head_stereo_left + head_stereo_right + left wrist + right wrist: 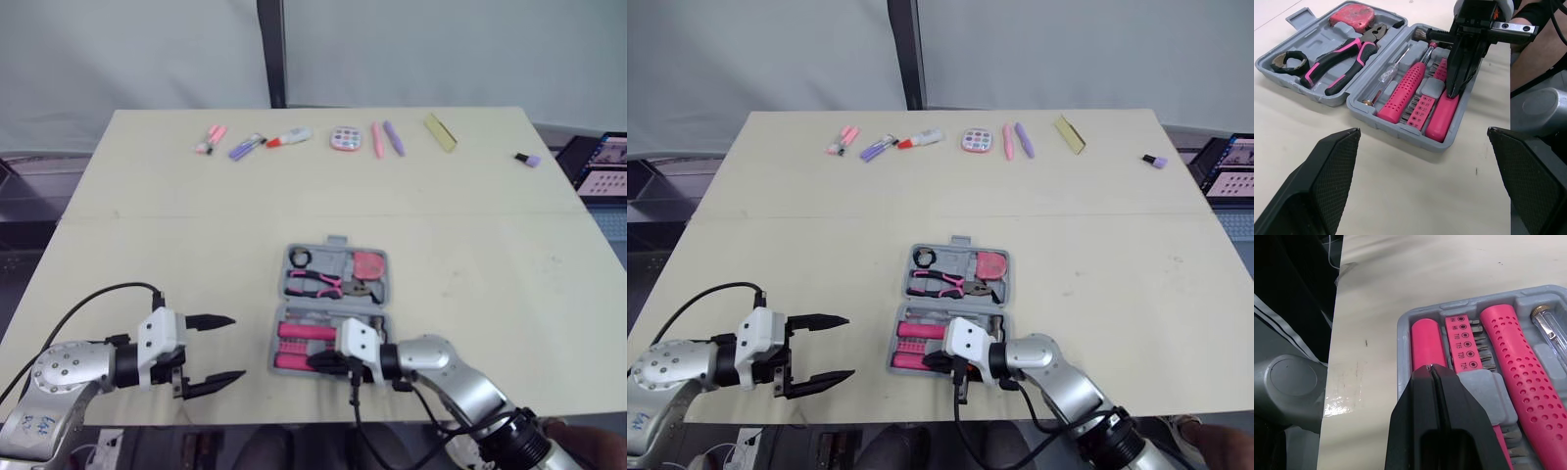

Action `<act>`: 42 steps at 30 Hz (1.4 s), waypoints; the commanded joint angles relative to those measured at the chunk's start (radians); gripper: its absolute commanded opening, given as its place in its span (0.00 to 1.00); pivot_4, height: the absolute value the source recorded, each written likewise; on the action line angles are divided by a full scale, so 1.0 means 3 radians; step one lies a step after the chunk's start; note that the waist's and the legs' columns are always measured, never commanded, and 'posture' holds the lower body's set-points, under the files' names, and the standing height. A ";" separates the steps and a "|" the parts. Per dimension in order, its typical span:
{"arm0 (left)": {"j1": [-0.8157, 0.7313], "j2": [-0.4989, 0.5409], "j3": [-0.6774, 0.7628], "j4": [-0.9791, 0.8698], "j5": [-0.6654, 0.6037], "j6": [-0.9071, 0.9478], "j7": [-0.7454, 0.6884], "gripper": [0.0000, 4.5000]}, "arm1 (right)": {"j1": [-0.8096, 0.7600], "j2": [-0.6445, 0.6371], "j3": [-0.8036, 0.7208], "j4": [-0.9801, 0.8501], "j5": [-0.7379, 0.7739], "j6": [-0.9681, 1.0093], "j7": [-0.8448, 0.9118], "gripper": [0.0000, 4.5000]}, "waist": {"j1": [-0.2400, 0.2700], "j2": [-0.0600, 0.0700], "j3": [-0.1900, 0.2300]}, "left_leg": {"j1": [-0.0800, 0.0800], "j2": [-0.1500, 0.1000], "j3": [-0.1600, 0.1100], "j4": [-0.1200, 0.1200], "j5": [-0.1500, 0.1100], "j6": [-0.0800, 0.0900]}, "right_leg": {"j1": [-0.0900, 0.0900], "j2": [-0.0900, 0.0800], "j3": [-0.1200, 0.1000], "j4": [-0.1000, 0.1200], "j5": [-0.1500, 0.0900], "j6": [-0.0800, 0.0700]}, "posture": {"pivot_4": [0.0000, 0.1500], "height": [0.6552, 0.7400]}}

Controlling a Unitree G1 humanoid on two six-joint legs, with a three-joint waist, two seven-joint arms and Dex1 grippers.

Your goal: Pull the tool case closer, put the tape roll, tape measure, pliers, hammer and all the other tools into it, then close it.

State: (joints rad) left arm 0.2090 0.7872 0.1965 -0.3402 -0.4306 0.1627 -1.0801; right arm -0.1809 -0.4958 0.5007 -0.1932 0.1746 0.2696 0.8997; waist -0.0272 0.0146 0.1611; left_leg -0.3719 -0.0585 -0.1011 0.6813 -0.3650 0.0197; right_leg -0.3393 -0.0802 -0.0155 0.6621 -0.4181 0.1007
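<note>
The grey tool case lies open near the table's front edge. Its far half holds a black tape roll, pink-handled pliers and a red tape measure. In the near half lie a pink dotted hammer handle, a bit strip and a smooth pink handle. My right gripper is shut with nothing in it, its tips over the near half above the smooth pink handle. My left gripper hangs wide open over bare table, left of the case.
Along the table's far edge lie several markers and pens, a round pink palette, a yellow strip and a small purple item. The table's front edge runs just under both grippers.
</note>
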 commanded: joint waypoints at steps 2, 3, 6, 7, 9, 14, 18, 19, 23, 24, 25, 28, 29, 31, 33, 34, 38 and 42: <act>0.0000 -0.0001 0.0029 -0.0097 -0.0041 -0.0016 0.0013 1.00 | 0.0053 0.0004 -0.0010 0.0040 -0.0050 -0.0024 0.0034 0.01 | 0.0000 0.0000 0.0000 | 0.0000 0.0000 0.0000 0.0000 0.0000 0.0000 | 0.0000 0.0000 0.0000 0.0000 0.0000 0.0000 | 1.00 0.69; 0.0002 -0.0003 0.0027 -0.0099 -0.0041 -0.0018 0.0014 1.00 | 0.0060 -0.0001 -0.0004 0.0045 -0.0056 -0.0030 0.0037 0.01 | 0.0000 0.0000 0.0000 | 0.0000 0.0000 0.0000 0.0000 0.0000 0.0000 | 0.0000 0.0000 0.0000 0.0001 0.0000 0.0000 | 1.00 0.69; 0.0003 -0.0007 0.0019 -0.0107 -0.0042 -0.0015 0.0019 1.00 | 0.0075 -0.0015 0.0012 0.0054 -0.0068 -0.0030 0.0052 0.01 | 0.0000 -0.0001 -0.0001 | 0.0001 0.0000 0.0000 0.0000 0.0000 0.0000 | 0.0000 0.0000 0.0000 0.0001 0.0000 0.0000 | 1.00 0.69; 0.0002 -0.0008 0.0018 -0.0108 -0.0043 -0.0013 0.0021 1.00 | 0.0077 -0.0018 0.0016 0.0058 -0.0073 -0.0023 0.0055 0.01 | 0.0000 -0.0001 -0.0001 | 0.0001 0.0000 0.0000 0.0000 0.0000 0.0000 | 0.0000 0.0000 0.0000 0.0001 0.0000 0.0000 | 1.00 0.69; 0.0002 -0.0009 0.0015 -0.0113 -0.0044 -0.0009 0.0025 1.00 | 0.0076 -0.0013 0.0018 0.0081 -0.0081 -0.0017 0.0056 0.01 | 0.0000 -0.0001 -0.0001 | 0.0001 0.0000 0.0000 0.0000 0.0000 0.0000 | 0.0001 0.0000 0.0000 0.0001 0.0000 0.0000 | 1.00 0.69; -0.0006 -0.0007 0.0009 -0.0140 -0.0050 0.0016 0.0041 1.00 | 0.0088 0.0015 0.0031 0.0213 -0.0100 -0.0044 0.0056 0.01 | 0.0000 -0.0003 -0.0002 | 0.0002 0.0000 0.0000 0.0000 0.0000 0.0000 | 0.0001 0.0000 0.0000 0.0001 0.0000 0.0000 | 1.00 0.69; -0.0017 -0.0009 0.0012 -0.0148 -0.0049 0.0029 0.0053 1.00 | 0.0118 0.0026 0.0040 0.0349 -0.0115 -0.0110 0.0078 0.01 | -0.0002 -0.0006 -0.0004 | 0.0007 0.0000 0.0000 -0.0001 0.0000 0.0000 | 0.0004 0.0000 0.0000 0.0002 0.0000 0.0000 | 1.00 0.69; -0.0017 -0.0008 0.0013 -0.0150 -0.0050 0.0031 0.0055 1.00 | 0.0126 0.0029 0.0039 0.0395 -0.0118 -0.0134 0.0084 0.01 | -0.0002 -0.0006 -0.0005 | 0.0008 0.0000 0.0000 -0.0001 0.0000 0.0000 | 0.0004 0.0001 0.0000 0.0002 0.0000 0.0000 | 1.00 0.69; -0.0024 -0.0003 0.0017 -0.0154 -0.0050 0.0043 0.0067 1.00 | 0.0138 0.0045 0.0036 0.0586 -0.0159 -0.0261 0.0115 0.01 | -0.0002 -0.0009 -0.0007 | 0.0010 0.0000 0.0000 -0.0001 0.0000 0.0000 | 0.0006 0.0001 0.0000 0.0002 0.0000 0.0000 | 1.00 0.69; -0.0020 -0.0003 0.0019 -0.0161 -0.0050 0.0046 0.0071 1.00 | 0.0140 0.0049 0.0037 0.0634 -0.0174 -0.0292 0.0119 0.01 | -0.0002 -0.0009 -0.0008 | 0.0010 0.0001 0.0000 -0.0001 0.0000 0.0000 | 0.0006 0.0001 0.0000 0.0002 0.0000 0.0000 | 1.00 0.69; -0.0014 -0.0002 0.0023 -0.0169 -0.0052 0.0049 0.0075 1.00 | 0.0142 0.0053 0.0039 0.0679 -0.0186 -0.0325 0.0122 0.01 | -0.0002 -0.0010 -0.0009 | 0.0011 0.0001 0.0000 -0.0002 0.0000 0.0000 | 0.0006 0.0001 0.0000 0.0002 0.0000 0.0000 | 1.00 0.69; -0.0004 -0.0001 0.0029 -0.0178 -0.0051 0.0054 0.0082 1.00 | 0.0154 0.0051 0.0042 0.0736 -0.0202 -0.0388 0.0140 0.01 | -0.0002 -0.0010 -0.0010 | 0.0012 0.0001 0.0000 -0.0002 0.0000 0.0000 | 0.0007 0.0001 0.0000 0.0002 0.0000 0.0000 | 1.00 0.69; -0.0004 -0.0002 0.0029 -0.0179 -0.0049 0.0057 0.0084 1.00 | 0.0161 0.0050 0.0050 0.0767 -0.0214 -0.0419 0.0145 0.01 | -0.0002 -0.0010 -0.0012 | 0.0012 0.0001 0.0000 -0.0002 0.0000 0.0000 | 0.0007 0.0001 0.0000 0.0002 0.0000 0.0000 | 1.00 0.69; -0.0008 -0.0006 0.0029 -0.0182 -0.0049 0.0063 0.0091 1.00 | 0.0169 0.0035 0.0057 0.0784 -0.0228 -0.0455 0.0158 0.01 | -0.0001 -0.0010 -0.0017 | 0.0013 0.0001 0.0000 -0.0002 0.0000 0.0000 | 0.0007 0.0001 0.0000 0.0002 0.0000 0.0000 | 1.00 0.69; -0.0008 -0.0010 0.0029 -0.0184 -0.0048 0.0065 0.0095 1.00 | 0.0167 0.0026 0.0055 0.0771 -0.0229 -0.0461 0.0162 0.01 | 0.0000 -0.0011 -0.0021 | 0.0013 0.0001 -0.0001 -0.0002 0.0000 0.0000 | 0.0007 0.0001 0.0000 0.0002 0.0000 0.0000 | 1.00 0.69; -0.0007 -0.0011 0.0029 -0.0185 -0.0048 0.0066 0.0096 1.00 | 0.0166 0.0024 0.0054 0.0768 -0.0229 -0.0464 0.0163 0.01 | 0.0000 -0.0012 -0.0021 | 0.0013 0.0001 -0.0001 -0.0002 0.0000 0.0000 | 0.0008 0.0001 0.0000 0.0002 0.0000 0.0000 | 1.00 0.69; -0.0003 -0.0025 0.0008 -0.0200 -0.0049 0.0076 0.0103 1.00 | 0.0172 0.0012 0.0011 0.0656 -0.0213 -0.0508 0.0146 0.01 | 0.0000 -0.0012 -0.0021 | 0.0013 0.0001 -0.0001 -0.0002 0.0000 -0.0001 | 0.0008 0.0001 0.0000 0.0002 0.0000 0.0000 | 1.00 0.69; 0.0000 -0.0048 -0.0038 -0.0194 -0.0044 0.0103 0.0125 1.00 | 0.0125 -0.0011 -0.0148 0.0159 -0.0097 -0.0353 0.0078 0.01 | 0.0003 -0.0010 -0.0020 | 0.0011 0.0000 -0.0001 -0.0002 -0.0001 -0.0001 | 0.0008 0.0001 0.0000 0.0002 0.0000 0.0000 | 1.00 0.69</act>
State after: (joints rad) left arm 0.2056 0.7838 0.1874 -0.3783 -0.4306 0.1908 -1.0476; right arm -0.1524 -0.4772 0.4739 -0.0957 0.1583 0.1142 0.9386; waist -0.0264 0.0115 0.1550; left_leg -0.3688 -0.0586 -0.1014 0.6809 -0.3652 0.0195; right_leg -0.3370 -0.0800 -0.0152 0.6626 -0.4181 0.1007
